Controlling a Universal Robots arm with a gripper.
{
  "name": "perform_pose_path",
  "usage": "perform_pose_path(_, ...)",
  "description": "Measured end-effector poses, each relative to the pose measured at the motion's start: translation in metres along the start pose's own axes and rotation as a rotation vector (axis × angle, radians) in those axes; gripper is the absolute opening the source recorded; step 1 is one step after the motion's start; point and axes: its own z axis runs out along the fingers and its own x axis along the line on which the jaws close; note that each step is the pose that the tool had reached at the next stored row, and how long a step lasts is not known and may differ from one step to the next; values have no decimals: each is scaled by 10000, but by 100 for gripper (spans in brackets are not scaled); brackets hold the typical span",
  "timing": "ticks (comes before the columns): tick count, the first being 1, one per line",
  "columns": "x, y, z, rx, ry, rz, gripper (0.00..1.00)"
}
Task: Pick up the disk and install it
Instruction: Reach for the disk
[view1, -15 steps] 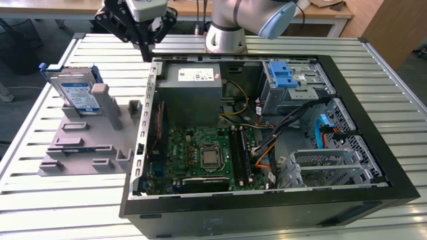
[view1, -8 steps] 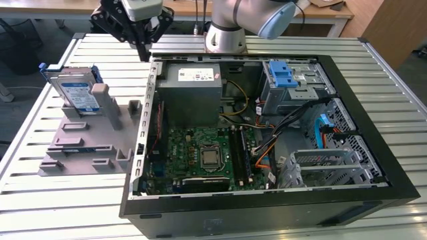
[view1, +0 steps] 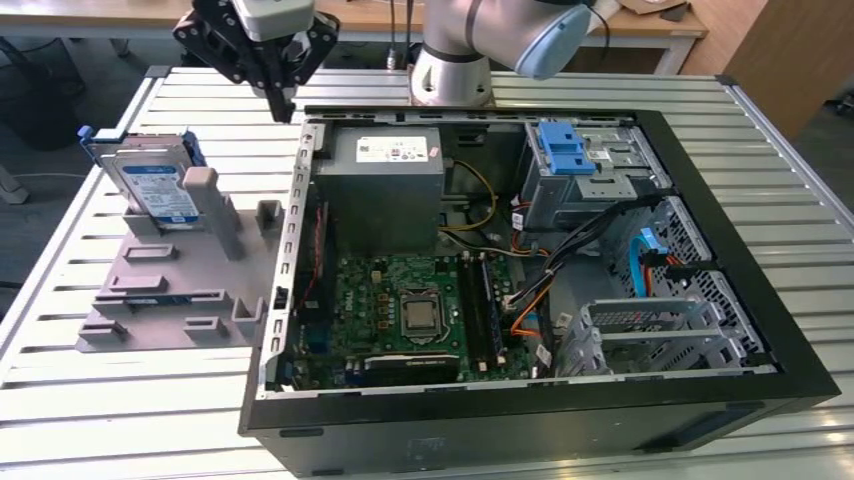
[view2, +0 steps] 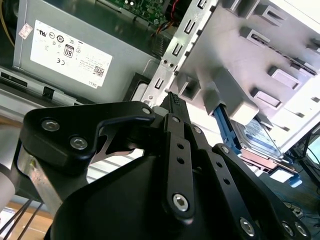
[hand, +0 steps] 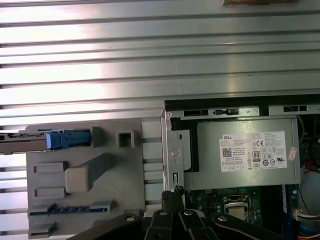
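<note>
The disk (view1: 151, 187) is a silver drive with a white-and-blue label in a blue frame. It stands on edge in a grey holder (view1: 174, 285) at the exterior view's left, beside the open computer case (view1: 534, 400). My gripper (view1: 282, 103) hangs above the table near the case's back corner, behind the disk and towards the exterior view's right of it. Its fingers are shut together with nothing between them. In the second wrist view the gripper (view2: 172, 100) points past the holder towards the disk (view2: 261, 138). In the first wrist view the disk (hand: 30, 137) shows edge-on, away from the gripper (hand: 176, 192).
Inside the case are a grey power-supply box (view1: 387, 165) with a white sticker, a green motherboard (view1: 414, 310) and a metal cage with a blue latch (view1: 577, 150). Loose cables (view1: 601, 240) cross the case. The slatted metal table (view1: 160, 400) runs all around it.
</note>
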Motion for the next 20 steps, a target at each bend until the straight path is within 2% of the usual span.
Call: perform_pose_path(20, 175, 35, -2, -1, 0, 0, 11)
